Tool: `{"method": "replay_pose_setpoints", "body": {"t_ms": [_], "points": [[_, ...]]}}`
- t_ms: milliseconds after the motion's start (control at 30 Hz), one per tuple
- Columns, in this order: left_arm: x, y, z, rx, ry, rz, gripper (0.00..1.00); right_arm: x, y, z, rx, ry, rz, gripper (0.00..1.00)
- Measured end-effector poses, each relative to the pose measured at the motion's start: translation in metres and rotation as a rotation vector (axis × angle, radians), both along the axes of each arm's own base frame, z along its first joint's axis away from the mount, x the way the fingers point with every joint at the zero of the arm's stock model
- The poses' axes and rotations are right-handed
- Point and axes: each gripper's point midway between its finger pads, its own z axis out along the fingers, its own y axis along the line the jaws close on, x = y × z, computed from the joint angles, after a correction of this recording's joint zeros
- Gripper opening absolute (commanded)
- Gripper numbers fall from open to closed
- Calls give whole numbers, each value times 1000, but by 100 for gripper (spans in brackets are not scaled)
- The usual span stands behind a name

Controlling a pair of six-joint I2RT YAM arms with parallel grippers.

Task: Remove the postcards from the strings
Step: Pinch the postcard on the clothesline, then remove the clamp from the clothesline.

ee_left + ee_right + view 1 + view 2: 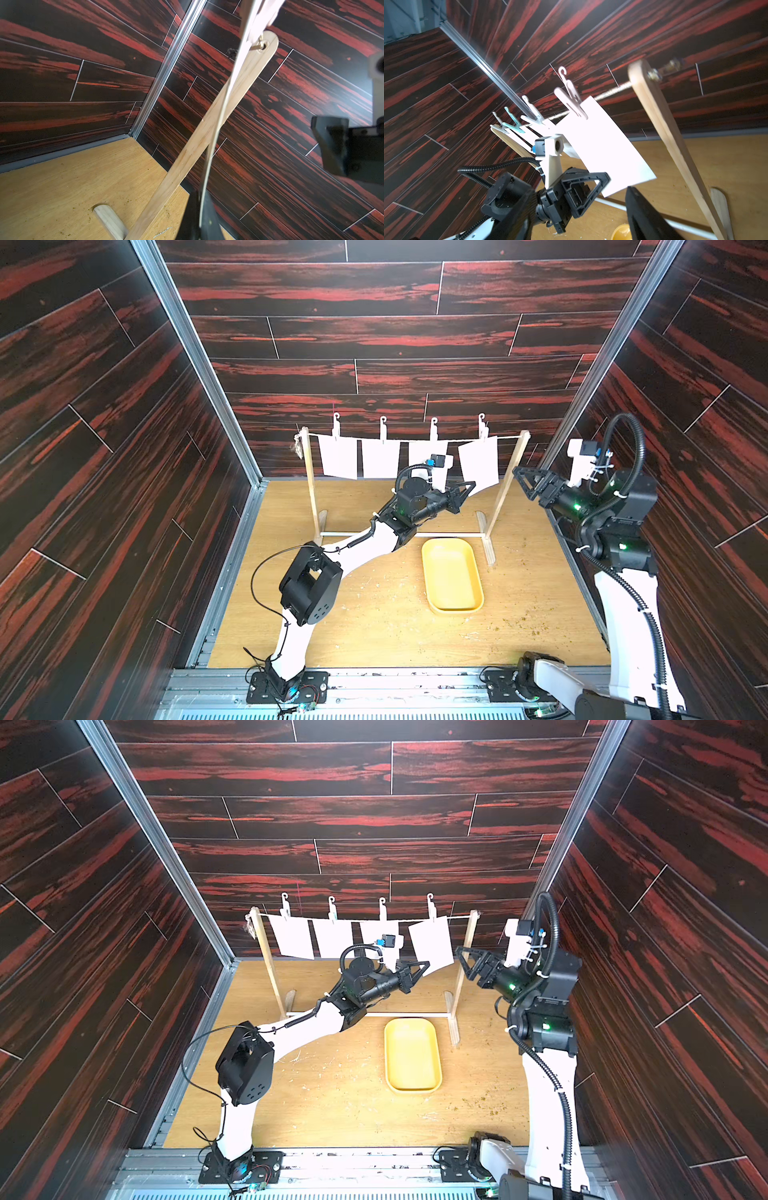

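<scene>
Above wooden tabletop (374, 626), left tool (468, 486) tight on lower corner of rightmost postcard (478, 460); right tool (524, 483) agape, empty.

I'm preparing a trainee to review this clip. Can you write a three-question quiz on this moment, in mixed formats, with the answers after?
1. True or false: all four postcards hang clipped to the string.
2. The left gripper is shut on: A nothing; B the lower corner of the rightmost postcard; C the string.
3. How many cards lie in the yellow tray?
Key: 1 true; 2 B; 3 zero.
</scene>
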Motion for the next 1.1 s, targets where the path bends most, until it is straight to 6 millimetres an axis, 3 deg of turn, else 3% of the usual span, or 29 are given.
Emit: {"method": "replay_pose_setpoints", "body": {"t_ms": [133, 467, 800, 1100], "points": [[1, 4, 2, 15, 7, 2, 0, 7, 5, 21, -28, -44, 50, 75], [10, 11, -2, 63, 43, -2, 0, 46, 14, 70, -97, -131, 188, 80], [10, 15, 14, 58, 42, -38, 0, 90, 29, 67, -115, -123, 322, 80], [6, 14, 19, 54, 53, -79, 0, 100, 50, 78, -116, -176, 457, 82]]}}
